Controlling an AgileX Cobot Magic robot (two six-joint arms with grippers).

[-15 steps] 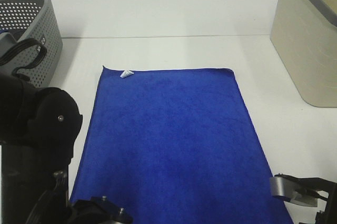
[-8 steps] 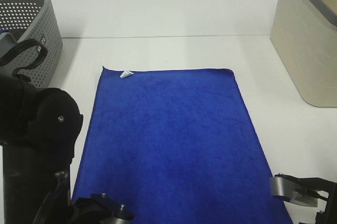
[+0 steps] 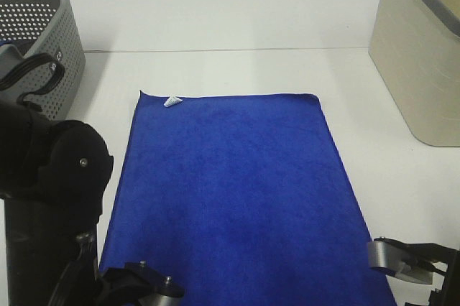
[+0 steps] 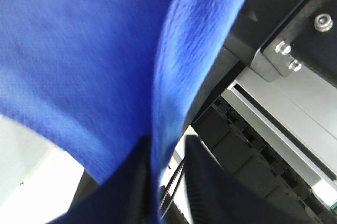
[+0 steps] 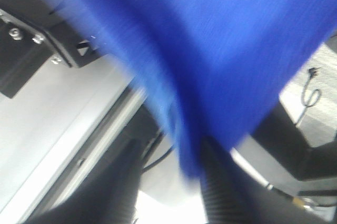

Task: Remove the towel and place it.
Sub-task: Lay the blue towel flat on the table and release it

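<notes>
Both grippers have stayed at the same height at the near edge of the towel (image 3: 230, 191); the rest of the cloth has not shifted. It lies spread flat on the white table (image 3: 237, 69), with its white tag (image 3: 172, 101) at the far left corner. The left gripper (image 4: 158, 195) is clamped on a fold of the towel near its near left corner, with a black finger (image 4: 210, 182) on each side of the fold. The right gripper (image 5: 181, 182) pinches the near right corner the same way, though that view is blurred. A grey basket (image 3: 43, 33) stands far left and a beige bin (image 3: 424, 62) far right, both apart from the towel.
</notes>
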